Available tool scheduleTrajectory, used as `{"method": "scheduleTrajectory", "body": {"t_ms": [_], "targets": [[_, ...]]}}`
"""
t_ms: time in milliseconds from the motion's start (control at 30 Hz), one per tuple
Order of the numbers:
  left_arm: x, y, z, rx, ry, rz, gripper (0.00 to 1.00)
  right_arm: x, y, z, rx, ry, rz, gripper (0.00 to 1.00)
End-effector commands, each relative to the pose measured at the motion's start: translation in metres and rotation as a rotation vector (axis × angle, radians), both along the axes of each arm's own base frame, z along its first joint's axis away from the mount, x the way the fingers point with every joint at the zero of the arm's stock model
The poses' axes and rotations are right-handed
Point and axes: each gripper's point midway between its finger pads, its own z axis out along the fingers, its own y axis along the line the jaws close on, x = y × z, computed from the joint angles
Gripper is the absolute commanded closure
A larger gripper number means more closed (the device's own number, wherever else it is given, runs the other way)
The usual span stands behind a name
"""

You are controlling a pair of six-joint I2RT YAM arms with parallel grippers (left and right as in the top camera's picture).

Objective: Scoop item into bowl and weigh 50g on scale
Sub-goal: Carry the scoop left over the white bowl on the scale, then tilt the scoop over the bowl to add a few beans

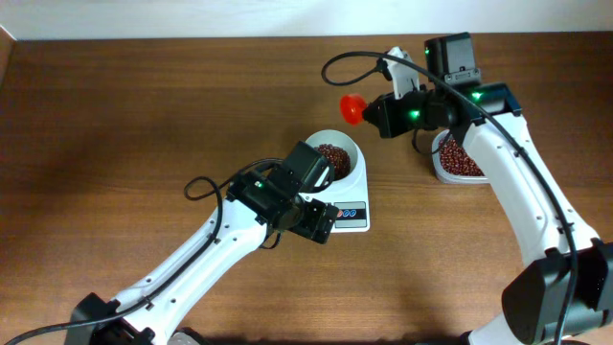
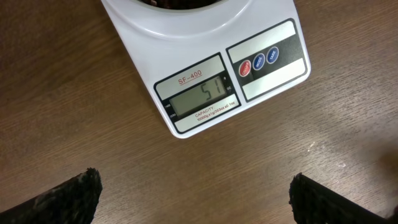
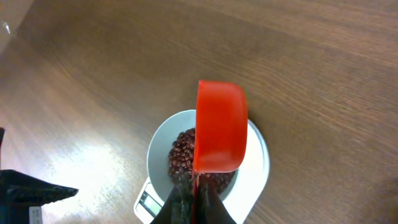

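One scoop (image 3: 219,127) aloft in right pincer (image 3: 194,204)

One scale (image 2: 155,56), one bowl (image 3: 159,140), one scoop (image 3: 221,127), one container (image 1: 442,172).

The beans (image 3: 182,151) are looking dark red-brown in the white bowl (image 3: 158,140). The scoop (image 3: 219,127) is showing red, the scale (image 2: 140,43) white with red and blue buttons (image 2: 259,61).

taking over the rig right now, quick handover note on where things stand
Left fingers open, empty, in front of the small white digital scale.
Right fingers shut on the red plastic scoop, held up in the air.
Round white bowl sits on the scale holding small red-brown beans; more in the clear plastic container.
Display reads 51: roughly done, perhaps slightly over. Left: maybe remove a few beans, set scoop down.
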Motion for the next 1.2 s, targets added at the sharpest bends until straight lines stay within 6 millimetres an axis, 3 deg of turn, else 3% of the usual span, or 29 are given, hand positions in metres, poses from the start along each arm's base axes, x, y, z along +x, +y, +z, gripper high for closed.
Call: {"method": "scheduleTrajectory", "body": {"t_ms": [0,133,400,633,933,1167], "targets": [[-0.001,0.001,0.003,-0.003,-0.012,0.004,0.01,-0.005,0.015,0.024,0.016,-0.061,0.045,0.96],[-0.001,0.001,0.003,-0.003,-0.012,0.004,0.01,-0.006,0.016,0.043,0.014,-0.076,0.045,0.96],[-0.001,0.001,0.003,-0.003,-0.012,0.004,0.01,-0.032,0.027,0.025,-0.058,-0.006,0.117,0.96],[-0.001,0.001,0.003,-0.003,-0.012,0.004,0.01,-0.042,0.041,-0.006,-0.191,0.006,0.202,0.96],[-0.001,0.001,0.003,-0.003,-0.012,0.004,0.01,-0.032,0.032,-0.050,-0.289,0.084,0.182,0.96],[-0.001,0.001,0.003,-0.003,-0.012,0.004,0.01,-0.025,0.019,-0.058,-0.293,0.110,0.152,0.96]]}}
